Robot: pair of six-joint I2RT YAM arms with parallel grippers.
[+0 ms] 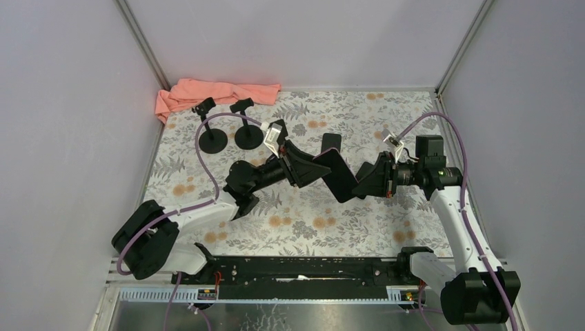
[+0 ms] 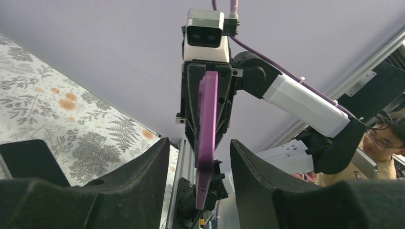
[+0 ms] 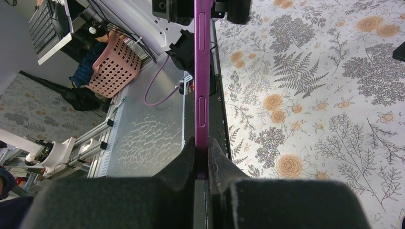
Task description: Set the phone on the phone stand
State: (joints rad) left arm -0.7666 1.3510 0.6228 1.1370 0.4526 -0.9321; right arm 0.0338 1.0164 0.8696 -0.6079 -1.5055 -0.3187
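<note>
phone: purple-edged slab (image 1: 339,178), dark face, held in the air at frame centre in the top view, between my two arms, clear of the table.
right gripper: (image 3: 201,149) clamped on one end of the phone. In the right wrist view the pads pinch both flat faces, with the thin purple edge (image 3: 201,86) and its side buttons facing the camera.
left gripper: (image 2: 199,143) fingers apart. In the left wrist view the phone (image 2: 207,133) sits edge-on in the gap. I can't tell if either finger touches it; there is no grip.
phone stands: two (image 1: 211,131) (image 1: 245,127), upper left of the top view, side by side. Each has a round black base, a thin stem and a small head; both are bare.
progress: phone is lifted, not placed. This looks like a right-to-left handover, about half done by my read.
left to do: close the left gripper, release the right, carry to a stand, seat the phone on the head.
materials: phone is rigid, smooth and thin, likely slippery at the edge. My fingers are matte black and curved.
table: floral printed cloth (image 1: 345,227), flat.
other: salmon rag (image 1: 207,93), crumpled in the far left corner behind the stands.
</note>
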